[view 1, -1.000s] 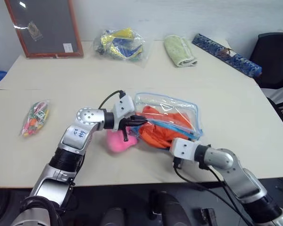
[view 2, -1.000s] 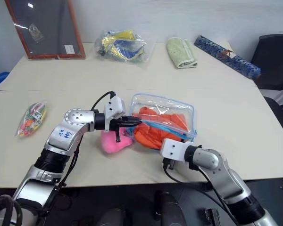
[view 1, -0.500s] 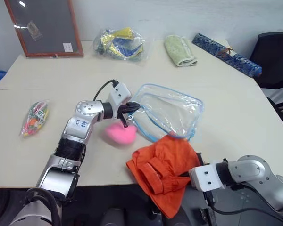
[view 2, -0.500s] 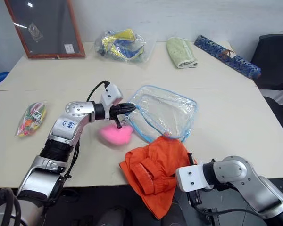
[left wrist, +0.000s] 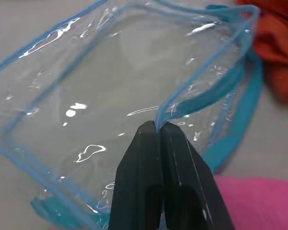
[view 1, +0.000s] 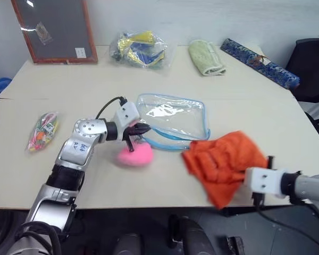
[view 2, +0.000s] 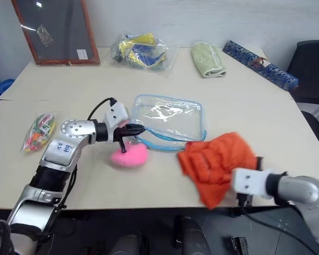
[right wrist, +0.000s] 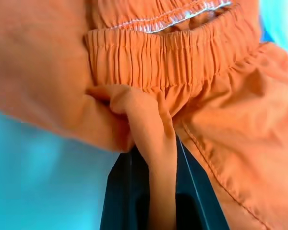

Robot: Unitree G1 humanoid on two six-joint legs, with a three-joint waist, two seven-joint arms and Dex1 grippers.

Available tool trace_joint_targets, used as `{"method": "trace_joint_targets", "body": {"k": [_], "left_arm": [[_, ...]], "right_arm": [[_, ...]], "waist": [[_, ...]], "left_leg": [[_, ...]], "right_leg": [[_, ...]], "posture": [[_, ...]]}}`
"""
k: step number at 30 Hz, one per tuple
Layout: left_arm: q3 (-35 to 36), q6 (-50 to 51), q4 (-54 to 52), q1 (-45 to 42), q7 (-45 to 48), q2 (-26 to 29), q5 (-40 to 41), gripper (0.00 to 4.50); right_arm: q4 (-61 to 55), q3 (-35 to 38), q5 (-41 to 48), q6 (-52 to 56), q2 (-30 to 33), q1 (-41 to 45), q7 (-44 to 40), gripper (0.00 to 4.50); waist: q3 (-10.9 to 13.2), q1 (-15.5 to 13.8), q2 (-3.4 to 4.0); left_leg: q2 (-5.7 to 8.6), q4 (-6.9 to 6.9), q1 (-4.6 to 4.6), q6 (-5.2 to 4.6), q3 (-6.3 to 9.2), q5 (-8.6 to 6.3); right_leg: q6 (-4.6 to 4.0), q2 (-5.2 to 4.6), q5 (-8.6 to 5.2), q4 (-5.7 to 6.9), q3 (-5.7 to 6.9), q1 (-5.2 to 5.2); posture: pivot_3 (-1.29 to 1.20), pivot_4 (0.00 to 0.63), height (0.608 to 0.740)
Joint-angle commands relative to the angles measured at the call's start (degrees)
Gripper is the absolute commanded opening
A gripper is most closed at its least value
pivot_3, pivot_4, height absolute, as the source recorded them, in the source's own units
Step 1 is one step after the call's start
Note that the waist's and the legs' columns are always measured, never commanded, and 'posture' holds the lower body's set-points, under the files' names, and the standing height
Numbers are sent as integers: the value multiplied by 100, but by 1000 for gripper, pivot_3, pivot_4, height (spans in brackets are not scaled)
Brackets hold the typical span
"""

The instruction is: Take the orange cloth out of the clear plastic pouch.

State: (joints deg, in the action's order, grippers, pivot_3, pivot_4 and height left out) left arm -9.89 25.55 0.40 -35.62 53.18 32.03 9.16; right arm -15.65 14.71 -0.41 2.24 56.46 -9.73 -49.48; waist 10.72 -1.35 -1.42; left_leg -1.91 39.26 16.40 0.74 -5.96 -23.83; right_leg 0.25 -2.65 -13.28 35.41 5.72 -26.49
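Observation:
The clear plastic pouch (view 1: 173, 118) with light-blue edging lies flat and see-through at the table's middle, nothing inside it. My left gripper (view 1: 140, 130) is shut on the pouch's blue rim (left wrist: 158, 115) at its near left corner. A pink pompom (view 1: 134, 155) rests on the table just below that gripper. The orange cloth (view 1: 223, 162) hangs outside the pouch, to its right near the table's front edge, bunched and draped. My right gripper (right wrist: 153, 143) is shut on a fold of it beside the elastic waistband (right wrist: 163, 48); its fingers are hidden behind the cloth in the eye views.
A pale green towel (view 1: 204, 57), a clear bag of yellow-blue items (view 1: 138, 49) and a patterned blue roll (view 1: 258, 61) lie along the table's back. A framed grey board (view 1: 54, 29) leans at the back left. A small bag of colourful bits (view 1: 41, 130) lies at the left. A black chair (view 1: 313, 66) stands right.
The orange cloth has come fully out of the pouch, and my right gripper has carried it rightwards along the front edge. The emptied pouch has settled flatter, drawn slightly left with my left gripper.

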Motion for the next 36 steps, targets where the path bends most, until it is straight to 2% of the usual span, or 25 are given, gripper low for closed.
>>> {"method": "trace_joint_targets", "body": {"k": [1,7,12,13,15,17,22,26,28,30,33,36], "left_arm": [[-33,307,-738,147,209,72,281,0],[-111,399,-1115,376,490,269,371,0],[-97,292,-1116,455,673,377,422,0],[-99,267,-1135,479,720,386,444,228],[-85,253,-1269,583,835,420,548,635],[-54,277,-1353,643,853,437,615,1238],[226,537,-1454,699,852,478,981,2730],[858,1017,-1572,622,756,570,1568,3918],[1191,1185,-1563,625,973,784,1927,4471],[1605,1324,-1457,717,1425,1204,2332,4471],[2039,1207,-941,898,2114,2016,2443,4471],[2219,884,-280,921,2617,2573,2361,4471]], "right_arm": [[233,692,341,640,-390,170,522,33],[397,838,614,1334,-1023,355,1008,33],[150,634,625,1510,-1192,338,1071,33],[133,581,597,1510,-1183,301,1058,8],[84,558,545,1561,-1164,207,1068,522],[15,617,591,1620,-1165,144,1062,1021],[-389,1011,1010,1989,-1170,-91,928,2677],[-984,1885,1961,2850,-1183,-500,581,4015],[-1189,2410,2513,3279,-1128,-690,308,4500],[-1268,3187,3118,3713,-993,-986,-146,4500],[-902,4527,3721,4259,-771,-1611,-887,4500],[-321,5261,3836,4337,-663,-2162,-1384,4500]], "waist": [[0,0,0],[-1,6,5],[1,36,12],[0,35,12],[0,34,12],[1,36,12],[1,23,12],[1,12,13],[1,15,13],[2,24,14],[5,17,20],[5,15,20]], "left_leg": [[1,1,0,0,0,0],[1,0,-4,2,1,1],[1,-1,-7,2,-4,1],[1,-1,-7,2,-4,2],[1,-1,-7,2,-4,1],[1,-5,-7,2,-4,1],[2,-5,-7,1,-5,2],[0,-6,-6,1,-3,1],[-1,-5,-7,1,-1,1],[-2,-6,-8,1,-2,1],[-1,-9,-10,0,-4,-1],[0,-16,-14,-8,-5,-6]], "right_leg": [[0,0,0,2,-2,1],[-2,3,-1,5,-13,1],[-2,6,-2,9,-19,0],[-2,7,-2,8,-20,0],[-2,7,-2,8,-21,0],[-1,7,-2,6,-21,-1],[-1,7,-2,6,-23,0],[-1,9,-2,6,-23,-1],[-1,9,-2,5,-23,0],[-2,12,-2,6,-23,-1],[-3,15,-4,3,-24,-1],[-3,23,-8,-7,-24,2]], "posture": [[0,150,740],[0,150,740],[0,150,740],[0,150,740],[0,150,740],[0,150,740],[0,150,740],[0,150,740],[0,150,740],[0,150,740],[0,150,740],[0,150,740]]}}
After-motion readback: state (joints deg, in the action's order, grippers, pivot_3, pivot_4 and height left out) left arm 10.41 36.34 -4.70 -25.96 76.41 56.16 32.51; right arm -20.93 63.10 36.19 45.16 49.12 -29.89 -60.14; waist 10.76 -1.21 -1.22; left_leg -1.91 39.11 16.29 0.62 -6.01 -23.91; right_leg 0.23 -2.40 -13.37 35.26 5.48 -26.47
